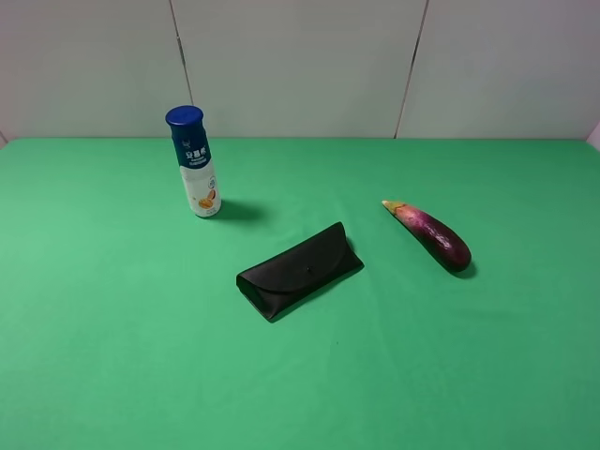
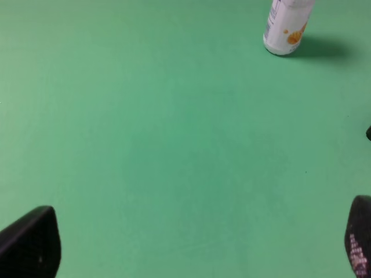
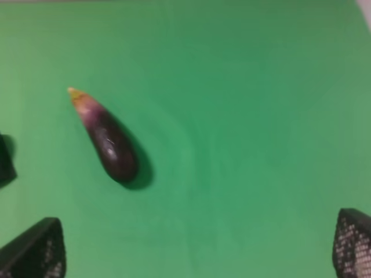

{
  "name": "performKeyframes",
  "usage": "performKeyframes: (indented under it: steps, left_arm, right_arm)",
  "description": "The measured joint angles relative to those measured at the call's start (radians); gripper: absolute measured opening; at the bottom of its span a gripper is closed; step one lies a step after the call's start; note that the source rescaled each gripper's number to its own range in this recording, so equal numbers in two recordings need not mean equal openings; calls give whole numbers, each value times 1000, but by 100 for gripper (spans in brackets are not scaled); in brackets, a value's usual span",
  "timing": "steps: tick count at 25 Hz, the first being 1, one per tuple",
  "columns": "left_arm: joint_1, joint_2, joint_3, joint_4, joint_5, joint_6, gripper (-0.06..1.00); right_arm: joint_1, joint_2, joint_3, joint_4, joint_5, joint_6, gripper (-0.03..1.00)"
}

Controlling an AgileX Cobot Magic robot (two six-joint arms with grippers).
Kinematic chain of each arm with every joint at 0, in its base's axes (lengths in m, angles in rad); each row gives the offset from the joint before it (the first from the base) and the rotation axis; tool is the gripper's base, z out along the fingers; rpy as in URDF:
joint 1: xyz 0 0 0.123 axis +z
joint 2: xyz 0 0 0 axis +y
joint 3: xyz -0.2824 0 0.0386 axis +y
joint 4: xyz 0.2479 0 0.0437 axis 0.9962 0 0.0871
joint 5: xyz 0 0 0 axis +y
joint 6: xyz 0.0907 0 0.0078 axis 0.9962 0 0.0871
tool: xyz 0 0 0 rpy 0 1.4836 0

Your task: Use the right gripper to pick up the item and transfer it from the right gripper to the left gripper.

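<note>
The purple eggplant [image 1: 432, 235] lies on the green table at the right, its pale pointed tip toward the back left. It also shows in the right wrist view [image 3: 106, 137], lying free ahead of the fingers. The right gripper [image 3: 200, 249] is open and empty; only its two fingertips [image 3: 36, 250] show at the frame's corners. The left gripper [image 2: 203, 246] is open and empty over bare cloth, with its fingertips [image 2: 29, 243] at the corners. Neither arm appears in the exterior high view.
A black folded glasses case [image 1: 299, 270] lies mid-table, its edge showing in the right wrist view [image 3: 4, 159]. A blue-capped white bottle [image 1: 194, 162] stands at the back left, its base in the left wrist view [image 2: 285, 26]. The green cloth [image 1: 112, 356] covers the table.
</note>
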Motion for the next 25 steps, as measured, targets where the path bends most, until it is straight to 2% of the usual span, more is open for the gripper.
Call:
performKeyframes:
  steps: [5,14,25]
  left_arm:
    - [0,0,0,0,0,0,98]
    - [0,0,0,0,0,0,98]
    - [0,0,0,0,0,0,98]
  right_arm:
    - [86,175,-67,24,-38,-35,100]
    - [259,503,-82,28,-136,-58,100]
    - [282,789,-82,30,-206,-69,100]
